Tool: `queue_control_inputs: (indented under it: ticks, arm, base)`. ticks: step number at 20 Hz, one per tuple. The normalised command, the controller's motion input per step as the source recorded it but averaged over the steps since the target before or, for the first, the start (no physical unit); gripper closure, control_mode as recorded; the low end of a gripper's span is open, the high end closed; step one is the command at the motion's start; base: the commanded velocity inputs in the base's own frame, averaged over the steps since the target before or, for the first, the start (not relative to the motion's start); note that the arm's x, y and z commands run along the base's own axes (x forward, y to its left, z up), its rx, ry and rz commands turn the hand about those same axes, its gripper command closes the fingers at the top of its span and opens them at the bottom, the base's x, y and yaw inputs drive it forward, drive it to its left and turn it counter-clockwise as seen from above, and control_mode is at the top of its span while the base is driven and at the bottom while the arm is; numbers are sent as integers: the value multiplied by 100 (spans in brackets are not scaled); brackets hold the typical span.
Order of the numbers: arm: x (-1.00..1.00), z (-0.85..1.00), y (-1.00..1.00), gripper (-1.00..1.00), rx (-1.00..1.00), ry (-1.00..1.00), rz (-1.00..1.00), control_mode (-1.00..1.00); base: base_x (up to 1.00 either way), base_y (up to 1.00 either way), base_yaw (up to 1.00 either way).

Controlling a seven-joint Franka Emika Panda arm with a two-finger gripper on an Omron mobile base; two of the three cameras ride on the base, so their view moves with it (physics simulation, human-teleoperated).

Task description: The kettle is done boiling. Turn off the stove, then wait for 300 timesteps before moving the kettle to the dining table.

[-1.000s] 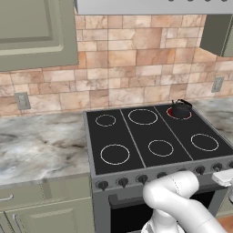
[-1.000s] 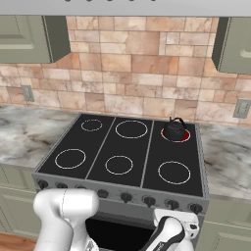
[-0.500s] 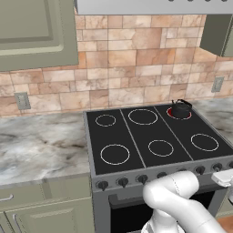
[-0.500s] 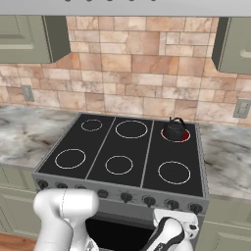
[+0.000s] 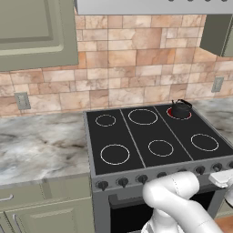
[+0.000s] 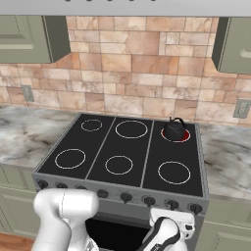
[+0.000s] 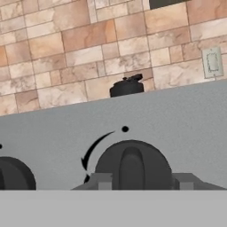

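Observation:
The small black kettle (image 5: 181, 109) (image 6: 174, 130) stands on the back right burner (image 6: 185, 138) of the stove (image 5: 136, 136) (image 6: 122, 147), and that ring glows red. My gripper (image 7: 142, 181) is low at the stove's front panel, at the right end of the knob row. In the hand view a dark knob (image 7: 133, 166) sits between my fingertips (image 7: 104, 181), which stand open at its two sides. The kettle (image 7: 126, 87) peeks over the stove's top edge there. The dining table is out of view.
Marble wall counters (image 5: 41, 145) (image 6: 228, 152) flank the stove on both sides. A tiled backsplash (image 6: 127, 63) with wall outlets (image 5: 22, 101) rises behind. Sage cabinets (image 5: 36, 32) and a range hood (image 5: 150, 5) hang above. Another knob (image 7: 13, 177) lies to the left.

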Motion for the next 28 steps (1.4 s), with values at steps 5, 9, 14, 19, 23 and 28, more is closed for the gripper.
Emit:
queue_control_inputs:
  ticks: [5,9,14,19,23,28]
  arm:
    - [0,0,4,100,0,0,-1,-100]
    - [0,0,0,100,10,3,-1,-100]
    - [0,0,0,100,11,6,0,-100]
    - [0,-5,0,100,10,7,0,-100]
    - [0,0,0,100,12,6,0,-100]
    - [-2,0,0,100,16,4,0,-100]
  base:
    - [0,0,0]
    - [0,0,0]
    - [0,0,0]
    - [0,0,0]
    - [0,0,0]
    - [0,0,0]
